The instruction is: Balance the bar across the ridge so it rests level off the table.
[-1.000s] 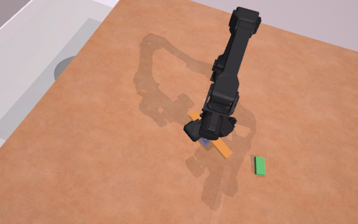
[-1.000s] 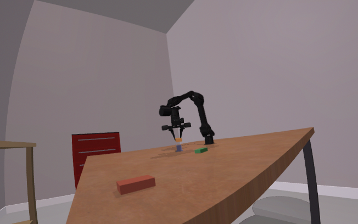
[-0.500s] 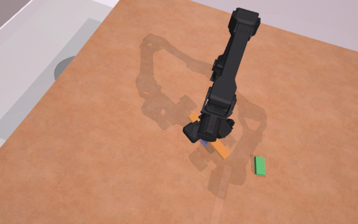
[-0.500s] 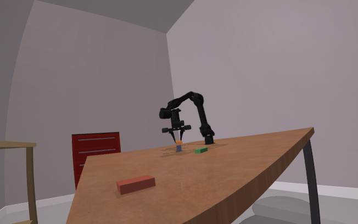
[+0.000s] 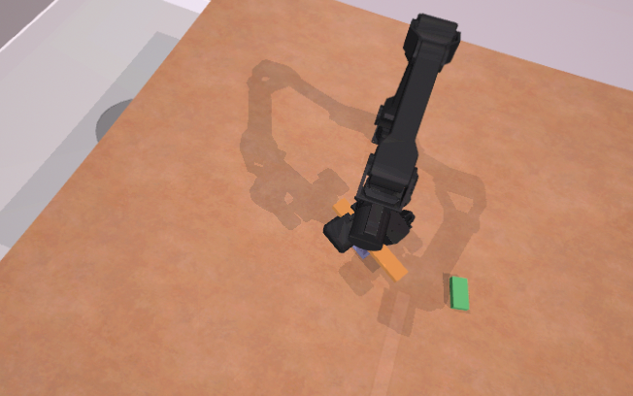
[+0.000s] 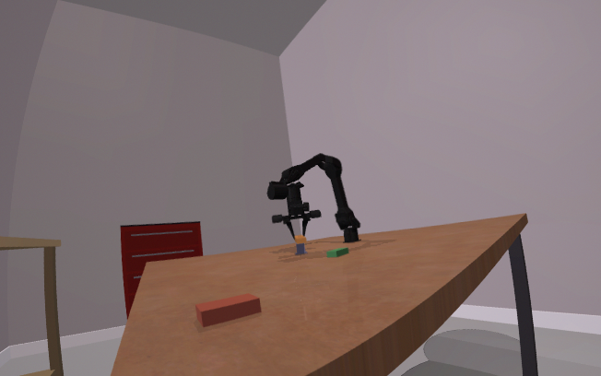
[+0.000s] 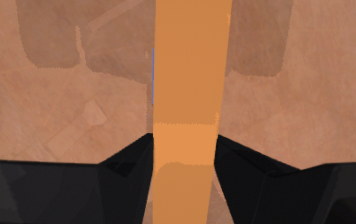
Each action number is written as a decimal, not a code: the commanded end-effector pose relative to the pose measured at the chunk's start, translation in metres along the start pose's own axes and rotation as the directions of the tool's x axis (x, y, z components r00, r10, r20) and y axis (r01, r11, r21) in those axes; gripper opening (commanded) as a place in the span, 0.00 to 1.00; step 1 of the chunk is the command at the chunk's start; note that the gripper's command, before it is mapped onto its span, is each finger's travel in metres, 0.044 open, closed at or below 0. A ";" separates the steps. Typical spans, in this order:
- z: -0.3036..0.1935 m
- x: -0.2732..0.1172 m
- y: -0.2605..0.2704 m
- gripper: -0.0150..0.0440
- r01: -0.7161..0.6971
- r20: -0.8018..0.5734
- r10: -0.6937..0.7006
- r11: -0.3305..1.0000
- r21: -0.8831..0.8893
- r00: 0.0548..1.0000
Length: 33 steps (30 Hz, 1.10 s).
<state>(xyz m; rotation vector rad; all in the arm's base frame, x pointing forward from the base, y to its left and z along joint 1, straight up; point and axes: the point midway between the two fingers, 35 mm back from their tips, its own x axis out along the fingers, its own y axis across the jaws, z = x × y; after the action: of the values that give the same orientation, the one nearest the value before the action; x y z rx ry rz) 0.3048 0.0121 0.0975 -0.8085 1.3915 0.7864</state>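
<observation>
The orange bar [image 5: 389,263] [image 6: 300,240] [image 7: 192,65] is held between the fingertips of my gripper [image 6: 300,236] [image 7: 183,141], which is shut on it. The bar is clear of the table, and its middle is hidden under the arm in the top view. The blue ridge [image 5: 361,251] [image 6: 300,249] stands on the table directly below the bar in the exterior view. Only a thin blue edge of the ridge [image 7: 153,77] shows beside the bar in the wrist view, ahead of the fingers. I cannot tell whether bar and ridge touch.
A green block [image 5: 459,293] [image 6: 337,252] lies on the table near the bar's near end in the top view. A red block [image 6: 228,311] lies farther off, toward the exterior camera. A red drawer cabinet [image 6: 161,241] stands beyond the table's edge.
</observation>
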 end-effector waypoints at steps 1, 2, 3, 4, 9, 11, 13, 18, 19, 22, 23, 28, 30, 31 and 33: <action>0.000 0.001 0.000 0.25 0.000 0.000 0.000 1.000 -0.006 1.000; 0.000 0.001 0.000 0.25 0.000 0.000 0.000 1.000 -0.006 1.000; 0.000 0.001 0.000 0.25 0.000 0.000 0.000 1.000 -0.006 1.000; 0.000 0.001 0.000 0.25 0.000 0.000 0.000 1.000 -0.006 1.000; 0.000 0.001 0.000 0.25 0.000 0.000 0.000 1.000 -0.006 1.000; 0.000 0.002 0.000 0.25 0.000 0.000 0.000 1.000 -0.006 1.000; 0.000 0.002 0.000 0.25 0.000 0.000 0.000 1.000 -0.006 1.000; 0.000 0.002 0.000 0.25 0.000 0.000 0.000 1.000 -0.006 1.000; 0.000 0.002 0.000 0.25 0.000 0.000 0.000 1.000 -0.006 1.000; 0.000 0.002 0.000 0.25 0.000 0.000 0.000 1.000 -0.006 1.000; 0.000 0.003 0.000 0.25 0.000 0.000 0.000 1.000 -0.006 1.000; 0.000 0.003 0.000 0.25 0.000 0.000 0.000 1.000 -0.006 1.000; 0.000 0.003 0.000 0.25 0.000 0.000 0.000 1.000 -0.006 1.000; 0.000 0.003 0.000 0.25 0.000 0.000 0.000 1.000 -0.006 1.000; 0.000 0.003 0.000 0.25 0.000 0.000 0.000 1.000 -0.006 1.000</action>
<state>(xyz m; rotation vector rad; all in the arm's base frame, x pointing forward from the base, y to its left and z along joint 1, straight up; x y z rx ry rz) 0.3050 0.0122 0.0947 -0.8087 1.3914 0.7865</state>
